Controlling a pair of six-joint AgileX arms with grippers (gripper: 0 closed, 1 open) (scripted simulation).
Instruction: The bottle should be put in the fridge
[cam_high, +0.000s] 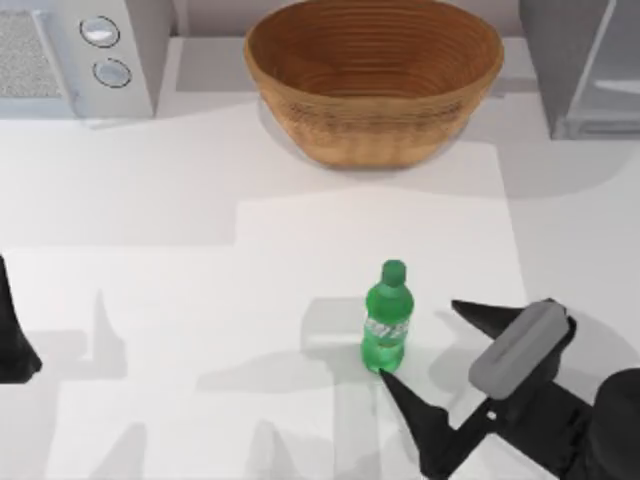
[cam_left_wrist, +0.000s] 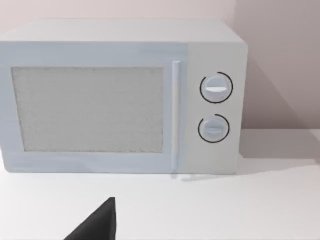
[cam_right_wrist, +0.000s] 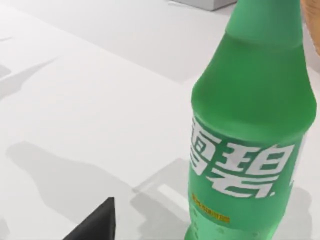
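The green bottle (cam_high: 387, 318) stands upright on the white table, right of the middle, with its cap and white label band showing. My right gripper (cam_high: 421, 342) is open just to the bottle's right. One dark fingertip sits by the bottle's base and the other is farther right, apart from the bottle. In the right wrist view the bottle (cam_right_wrist: 250, 125) looms close, with one fingertip (cam_right_wrist: 97, 225) low beside it. The fridge (cam_high: 590, 70) stands at the back right corner. My left arm (cam_high: 14, 340) is parked at the table's left edge.
A large wicker basket (cam_high: 375, 75) sits at the back middle, between the bottle and the rear wall. A light grey box with two round knobs (cam_high: 75, 50) fills the back left corner; the left wrist view faces its mesh panel (cam_left_wrist: 87, 109).
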